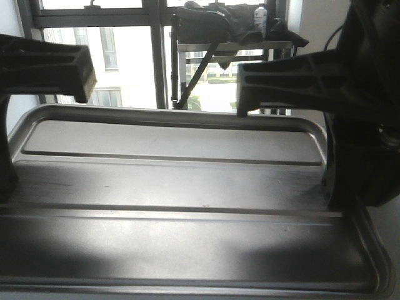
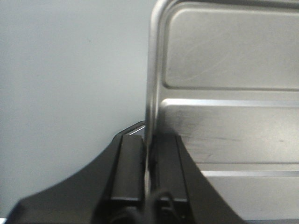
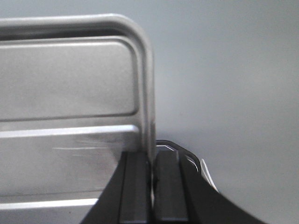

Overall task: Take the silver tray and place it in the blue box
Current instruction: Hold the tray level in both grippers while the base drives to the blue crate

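— Item?
— I logged one silver tray: brushed metal, shallow, with rounded corners, a raised rim, and a recessed panel with two long ridges.
— Where was it?
— Held aloft by its two short edges, with a window behind the far rim.
— Claws?
— The left gripper was pinched on the left rim and the right gripper on the right rim. Both had flat black pads.

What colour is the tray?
Silver metal, no pattern; the tray shows best in the front-facing view.
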